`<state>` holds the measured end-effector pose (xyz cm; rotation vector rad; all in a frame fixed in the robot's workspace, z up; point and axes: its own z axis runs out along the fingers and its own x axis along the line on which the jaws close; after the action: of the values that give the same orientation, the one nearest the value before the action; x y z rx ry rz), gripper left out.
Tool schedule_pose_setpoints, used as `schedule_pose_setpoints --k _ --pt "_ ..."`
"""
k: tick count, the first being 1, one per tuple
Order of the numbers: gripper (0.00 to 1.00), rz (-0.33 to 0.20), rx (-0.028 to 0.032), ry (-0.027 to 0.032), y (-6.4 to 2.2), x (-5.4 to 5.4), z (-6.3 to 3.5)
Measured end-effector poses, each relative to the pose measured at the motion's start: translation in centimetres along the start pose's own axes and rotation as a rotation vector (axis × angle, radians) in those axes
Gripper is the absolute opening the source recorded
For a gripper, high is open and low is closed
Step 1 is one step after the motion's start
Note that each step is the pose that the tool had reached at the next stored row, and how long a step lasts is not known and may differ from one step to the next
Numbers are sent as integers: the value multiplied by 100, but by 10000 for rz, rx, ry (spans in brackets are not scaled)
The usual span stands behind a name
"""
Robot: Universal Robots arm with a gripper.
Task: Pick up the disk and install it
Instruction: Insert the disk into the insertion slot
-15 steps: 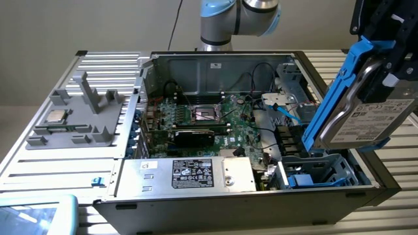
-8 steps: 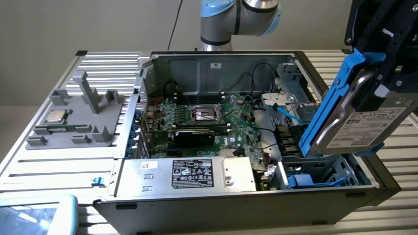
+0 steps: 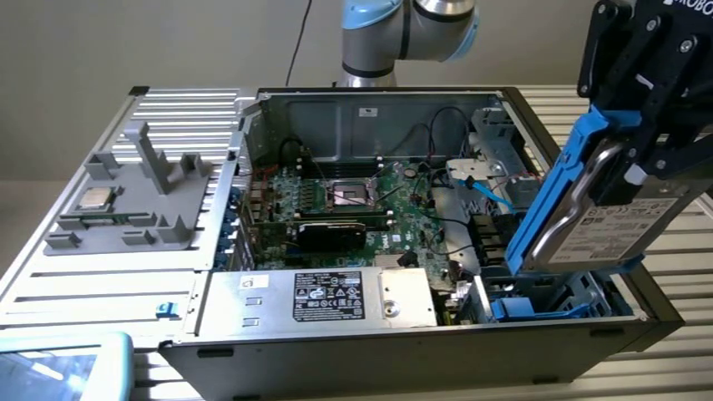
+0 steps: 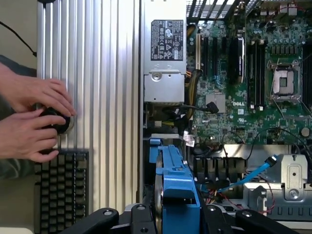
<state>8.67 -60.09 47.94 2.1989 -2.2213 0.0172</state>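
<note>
The disk (image 3: 610, 224), a silver-grey drive with a white label in a bright blue carrier, hangs edge-down and tilted above the open computer case (image 3: 446, 209) at the exterior view's right. My black gripper (image 3: 637, 159) is shut on its upper part. Its lower end hovers just over the blue drive bay (image 3: 537, 302) in the case's near right corner. In the wrist view the disk's blue carrier edge (image 4: 178, 187) runs between my gripper (image 4: 178, 214) fingers, above the bay area with cables.
A motherboard (image 3: 356, 196) and a silver box with a black label (image 3: 323, 296) fill the case. A grey fixture (image 3: 128, 196) holding a small chip (image 3: 92, 199) lies on the ribbed table. A person's hands (image 4: 34, 119) and a keyboard (image 4: 61, 192) lie beside the case.
</note>
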Motion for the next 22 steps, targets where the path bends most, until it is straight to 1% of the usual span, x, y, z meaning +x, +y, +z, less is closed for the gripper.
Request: schedule_pose_setpoints --k 9,14,18,22 --pt "37 14 -1 -71 0 -3 164" --pt "37 31 -2 -138 -1 -5 254" --pt "37 41 -5 -215 -1 -6 317" --pt "37 49 -10 -247 -2 -43 361"
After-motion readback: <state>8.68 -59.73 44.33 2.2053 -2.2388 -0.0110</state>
